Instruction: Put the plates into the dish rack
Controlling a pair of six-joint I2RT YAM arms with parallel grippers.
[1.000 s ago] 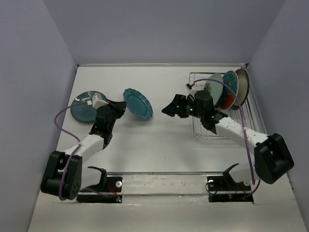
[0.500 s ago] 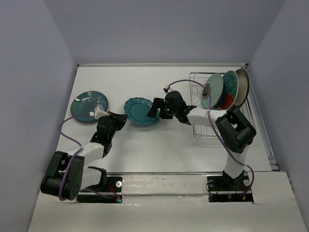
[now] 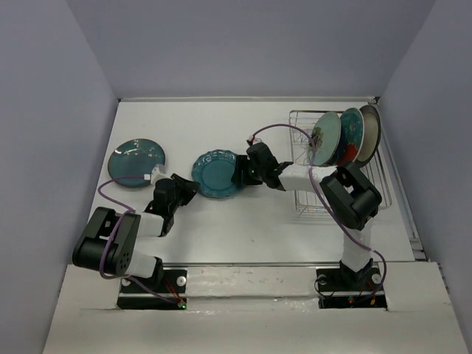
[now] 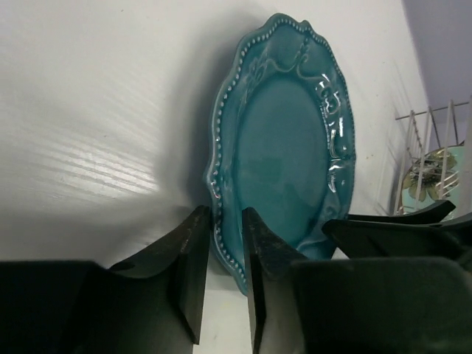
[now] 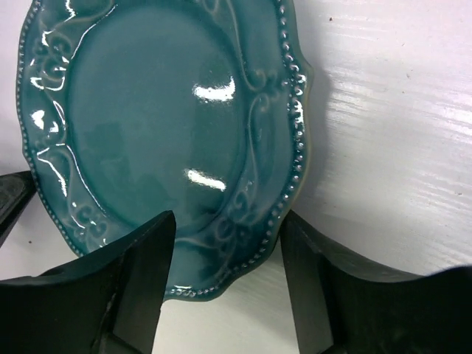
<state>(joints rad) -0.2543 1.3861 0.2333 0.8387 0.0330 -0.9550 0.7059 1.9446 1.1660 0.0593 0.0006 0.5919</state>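
White table inside a pale lavender enclosure.
The table (image 3: 243,221) has a matte white top with a faint grain. The back wall (image 3: 243,44), left wall (image 3: 44,147) and right wall (image 3: 435,110) are plain. The lighting is even and casts soft shadows.

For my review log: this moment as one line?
left gripper: open, astride rim of scalloped teal plate | right gripper: open, astride opposite rim | dish rack: three plates standing | dark teal plate: unracked
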